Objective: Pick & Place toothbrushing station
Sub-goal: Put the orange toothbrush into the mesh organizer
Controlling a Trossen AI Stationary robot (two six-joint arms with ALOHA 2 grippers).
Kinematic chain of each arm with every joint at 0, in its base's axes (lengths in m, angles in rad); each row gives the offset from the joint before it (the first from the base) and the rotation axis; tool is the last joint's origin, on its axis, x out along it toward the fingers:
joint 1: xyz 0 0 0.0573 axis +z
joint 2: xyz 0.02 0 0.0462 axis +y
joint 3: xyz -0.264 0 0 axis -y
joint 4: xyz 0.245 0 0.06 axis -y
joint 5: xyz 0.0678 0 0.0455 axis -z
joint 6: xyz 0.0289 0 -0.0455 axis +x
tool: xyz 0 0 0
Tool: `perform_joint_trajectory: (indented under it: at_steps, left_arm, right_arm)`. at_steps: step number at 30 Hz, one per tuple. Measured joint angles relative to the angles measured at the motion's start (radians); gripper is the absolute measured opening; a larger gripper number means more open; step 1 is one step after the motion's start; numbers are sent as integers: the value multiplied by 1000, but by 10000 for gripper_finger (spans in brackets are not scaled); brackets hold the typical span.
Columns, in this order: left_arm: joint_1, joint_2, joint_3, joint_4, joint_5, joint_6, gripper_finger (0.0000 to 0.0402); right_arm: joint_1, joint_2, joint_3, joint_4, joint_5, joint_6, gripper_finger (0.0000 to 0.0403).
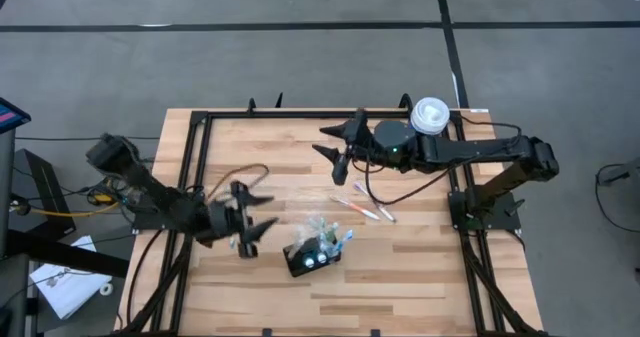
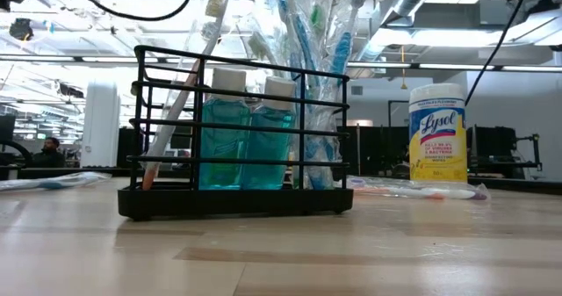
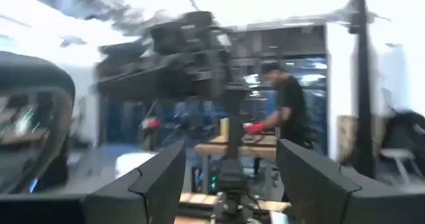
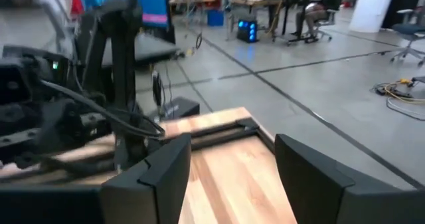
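Left claw [image 1: 262, 214] agape beside station [image 1: 311, 257]; right claw [image 1: 335, 142] raised

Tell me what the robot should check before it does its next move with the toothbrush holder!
1. Toothbrushing station standing upright on the table: ok, the low view shows it flat on its base.
2. Left hand open and holding nothing: ok, its fingers are spread, just beside the station.
3. Right hand open and holding nothing: ok, it waits near the table's far edge.
4. Loose toothbrushes out of the way: ok, they lie apart from the station.
5. Wipes canister clear: ok, it stands at the far right corner.
6. Brushes and bottles staying inside the station: ok, the low view shows them in it.
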Motion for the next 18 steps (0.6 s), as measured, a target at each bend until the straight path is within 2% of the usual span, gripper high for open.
perform_joint_trajectory:
  at_steps: [3, 7, 10, 14, 16, 18]
  left_arm:
    - [22, -158, 19, -219, -65, -180, 219]
    - [90, -348, 79, -712, -63, -543, 201]
    - [154, -418, 139, -1023, -14, -731, 186]
    - [273, -436, 191, -1183, 78, -843, 171]
    - [345, -433, 206, -1210, 156, -894, 169]
    - [423, -422, 224, -1257, 256, -952, 171]
  right_arm:
    - [-23, 0, 0, 31, 0, 22, 204]
    - [-61, 0, 0, 35, 0, 24, 198]
    - [-93, 0, 0, 45, 1, 20, 194]
    - [-127, -11, 0, 31, 0, -22, 185]
    - [-144, -32, 1, -23, -4, -10, 179]
    - [-165, -63, 2, -150, -26, 13, 173]
